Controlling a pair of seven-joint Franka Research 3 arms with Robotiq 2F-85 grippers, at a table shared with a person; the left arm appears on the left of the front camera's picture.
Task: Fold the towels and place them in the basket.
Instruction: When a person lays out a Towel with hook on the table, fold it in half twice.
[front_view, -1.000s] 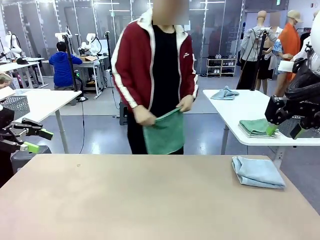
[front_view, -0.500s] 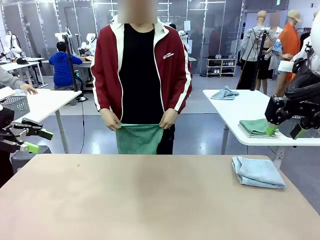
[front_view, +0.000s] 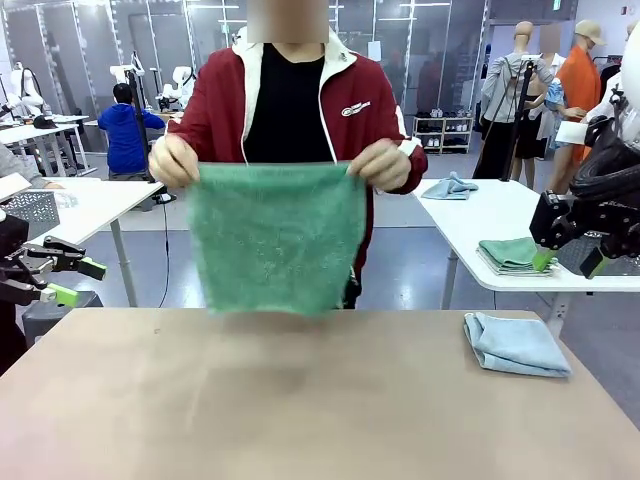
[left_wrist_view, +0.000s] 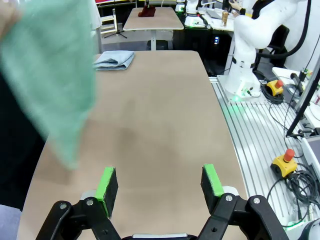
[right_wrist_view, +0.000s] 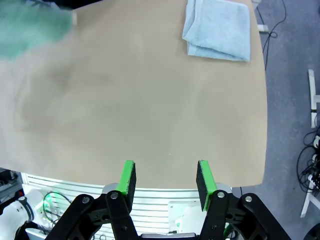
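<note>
While both arms wait off the worktop (front_view: 300, 410), the person shakes the green towel (front_view: 275, 235) out flat in the air.

Half a second ago this towel hung bunched at waist height. Now the person's hands (front_view: 172, 160) pinch its two top corners at chest height, and its lower edge hangs just above the far edge of the worktop, blurred by motion. Judgement: it is about to be laid down, so folding has not started. The pale blue towel (front_view: 515, 345) lies folded at the far right of the worktop, unmoved. The left tool (front_view: 80, 282) hovers off the left edge with its jaws wide apart and holds nothing. The right tool (front_view: 568, 262) hovers off the right edge, roughly half open, and also holds nothing. Neither has shifted in the past second.
</note>
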